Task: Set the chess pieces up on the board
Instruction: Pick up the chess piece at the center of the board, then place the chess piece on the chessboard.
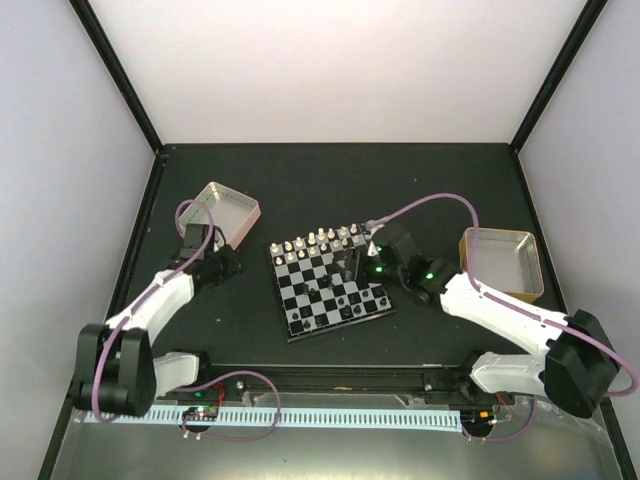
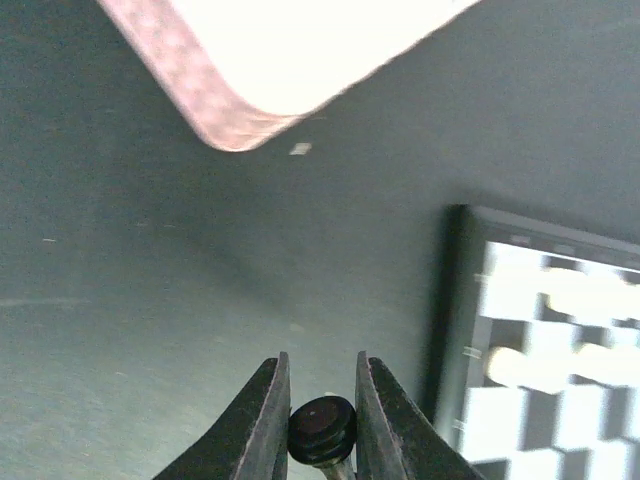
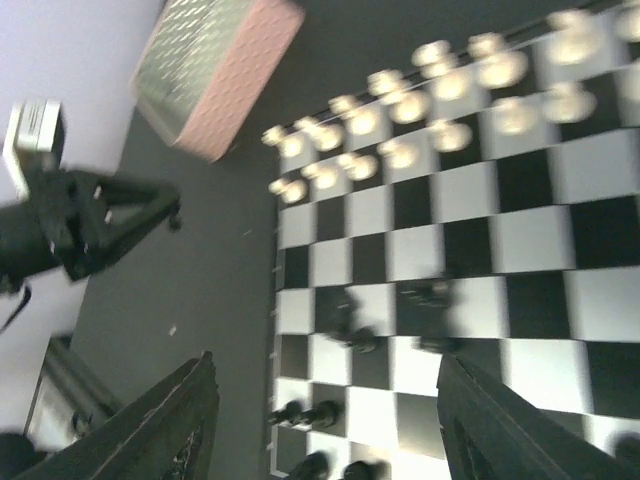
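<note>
The board [image 1: 330,282] lies at the table's middle. Cream pieces [image 1: 318,241] stand in two rows along its far edge. Several black pieces [image 1: 350,298] stand scattered on its near half. My left gripper [image 1: 226,264] hovers over bare table left of the board. In the left wrist view it [image 2: 322,405] is shut on a black piece [image 2: 321,428], with the board's rim [image 2: 452,330] to the right. My right gripper [image 1: 362,256] is over the board's right part. It [image 3: 330,420] is open and empty above the black pieces [image 3: 352,338]; the cream rows [image 3: 400,110] lie beyond.
A metal tray with pink sides [image 1: 228,210] stands at the back left, close behind my left gripper; it also shows in the left wrist view [image 2: 215,95]. A tray with tan sides [image 1: 503,262] stands to the right, beside my right arm. Pale walls edge the table.
</note>
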`<move>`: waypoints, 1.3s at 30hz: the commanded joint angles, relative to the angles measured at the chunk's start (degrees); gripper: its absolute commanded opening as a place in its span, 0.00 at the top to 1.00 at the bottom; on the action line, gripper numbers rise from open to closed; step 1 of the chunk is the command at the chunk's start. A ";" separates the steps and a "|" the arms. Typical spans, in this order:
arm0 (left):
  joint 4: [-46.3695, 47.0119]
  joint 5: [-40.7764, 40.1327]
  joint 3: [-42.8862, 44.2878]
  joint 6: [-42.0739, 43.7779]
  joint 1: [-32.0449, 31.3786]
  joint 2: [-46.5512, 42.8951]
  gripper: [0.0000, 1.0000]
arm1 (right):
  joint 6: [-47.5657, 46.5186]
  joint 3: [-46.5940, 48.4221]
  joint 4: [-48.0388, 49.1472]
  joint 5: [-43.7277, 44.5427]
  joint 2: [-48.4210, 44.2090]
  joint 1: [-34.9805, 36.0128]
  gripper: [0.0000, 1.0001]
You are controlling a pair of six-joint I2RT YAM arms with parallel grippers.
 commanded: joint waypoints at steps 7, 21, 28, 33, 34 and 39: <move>-2.99 25.57 0.43 -12.50 0.21 -14.20 0.83 | -11.26 11.31 11.95 -3.85 11.55 12.34 0.34; 7.34 42.44 -3.95 -32.38 -0.01 -17.39 0.83 | -10.19 17.71 16.87 2.37 23.19 15.61 0.46; 7.32 42.92 -3.92 -33.38 -0.06 -18.14 0.83 | -11.87 18.84 16.95 1.33 24.48 15.75 0.50; 7.80 42.98 -4.34 -33.73 -0.05 -17.72 0.83 | -13.28 20.77 16.20 0.05 25.90 16.61 0.49; 7.96 43.07 -4.41 -33.95 -0.03 -17.70 0.83 | -13.25 21.13 15.90 0.29 26.23 16.78 0.49; 8.21 43.26 -4.64 -34.23 -0.06 -17.77 0.83 | -12.77 22.63 13.82 2.31 27.81 17.01 0.57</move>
